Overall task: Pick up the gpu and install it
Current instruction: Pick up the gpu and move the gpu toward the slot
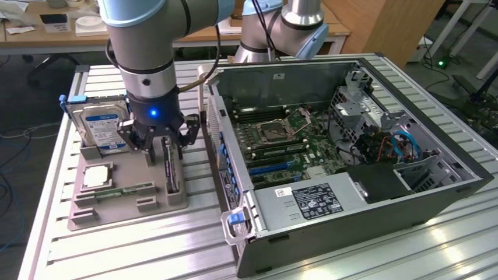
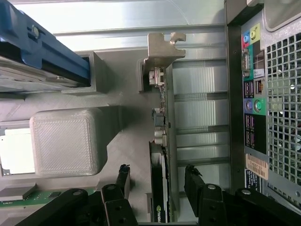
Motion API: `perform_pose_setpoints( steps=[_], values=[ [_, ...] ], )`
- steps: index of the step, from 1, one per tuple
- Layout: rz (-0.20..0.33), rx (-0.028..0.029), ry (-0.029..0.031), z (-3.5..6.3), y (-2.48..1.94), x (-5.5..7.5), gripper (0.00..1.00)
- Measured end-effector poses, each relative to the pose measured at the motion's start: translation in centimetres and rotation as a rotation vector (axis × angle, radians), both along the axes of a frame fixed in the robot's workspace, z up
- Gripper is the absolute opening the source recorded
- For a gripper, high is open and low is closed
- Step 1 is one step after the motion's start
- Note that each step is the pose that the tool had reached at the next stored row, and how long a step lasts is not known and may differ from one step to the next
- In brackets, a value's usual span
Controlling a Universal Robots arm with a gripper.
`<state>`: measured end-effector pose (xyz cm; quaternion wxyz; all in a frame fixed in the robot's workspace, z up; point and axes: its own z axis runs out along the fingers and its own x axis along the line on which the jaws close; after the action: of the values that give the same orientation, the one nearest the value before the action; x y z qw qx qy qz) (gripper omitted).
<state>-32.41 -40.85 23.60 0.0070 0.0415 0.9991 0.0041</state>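
Jaws released, straddling the gpu (image 1: pixel 172 170). It stands on edge in the grey holder (image 1: pixel 116 205), at 9 o'clock from the open PC case (image 1: pixel 327 248) in the exterior view. Apparently no contact yet. Not lifted, not installed.

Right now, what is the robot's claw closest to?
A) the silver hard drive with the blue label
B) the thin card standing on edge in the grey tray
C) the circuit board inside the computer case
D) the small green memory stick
B: the open gripper straddles the gpu, which stands on edge in the grey tray, with one finger on either side and a gap showing between each finger and the card.
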Motion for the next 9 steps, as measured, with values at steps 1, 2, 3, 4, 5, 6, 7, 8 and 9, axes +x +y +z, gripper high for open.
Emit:
perform_pose_setpoints(
  steps=[1, 2, 3, 4, 5, 6, 7, 8, 9],
  values=[
    [0.000, -0.0003, 0.0001, -0.06, -0.04, 0.00, 0.59],
    [0.000, -0.0007, -0.0002, -0.11, -0.08, -0.01, 0.59],
    [0.000, -0.0009, -0.0012, -0.17, -0.10, -0.01, 0.59],
    [0.000, -0.0012, -0.0025, -0.21, -0.12, -0.01, 0.59],
    [0.000, -0.0018, -0.0033, -0.24, -0.13, 0.00, 0.59],
    [0.001, -0.0021, -0.0035, -0.30, -0.14, 0.00, 0.59],
    [0.002, -0.0022, -0.0034, -0.35, -0.16, -0.01, 0.59],
    [0.002, -0.0023, -0.0034, -0.44, -0.20, 0.00, 0.59],
    [0.003, -0.0020, -0.0037, -0.60, -0.20, 0.01, 0.59]
  ],
)
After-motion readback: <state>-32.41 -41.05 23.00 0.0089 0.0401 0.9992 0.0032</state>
